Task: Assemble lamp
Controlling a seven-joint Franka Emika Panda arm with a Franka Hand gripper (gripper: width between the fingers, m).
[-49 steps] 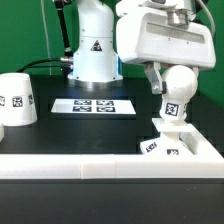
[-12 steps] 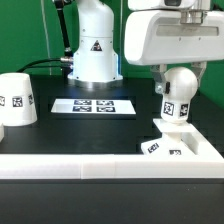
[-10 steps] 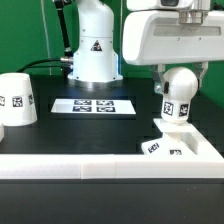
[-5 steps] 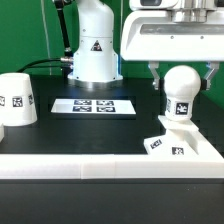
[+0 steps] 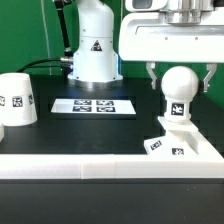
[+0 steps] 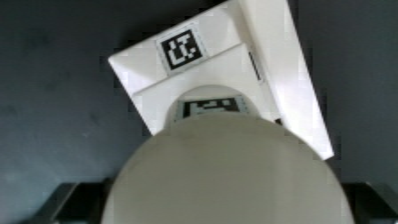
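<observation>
White plastic throughout, so the lamp should be light, stiff and fairly slick under metal fingers. The bulb (image 5: 179, 97) stands upright on the raised, slope-sided base (image 5: 170, 144), which sits at the counter's (image 5: 60, 135) front corner on the exterior view's right, just behind the white rail (image 5: 90, 166) along the front edge.

The gripper (image 5: 180, 82) hangs over the bulb with its jaws spread wide. One finger stands on either side of the round head, and they seem closed on it.

In the wrist view the bulb (image 6: 222, 170) fills the foreground with the base (image 6: 199, 55) beyond it. How deep the neck sits in the base cannot be told.

The round head is a poor place to pinch, as it would likely squirt out of a flat grip. The short neck, or a squeeze across the widest part, looks safer. The base is thick and raised, best taken by its edges, and it may slide if pushed from the side.

The shade (image 5: 16, 100) stands mouth-down near the counter's edge on the exterior view's left, well apart from the base. It is a hollow tapered cup, and whether anything is under it is hidden. Its thin wall may flex a little, so I would grip across the narrower closed end. The marker board (image 5: 93, 105) lies flat between the shade and the bulb.
</observation>
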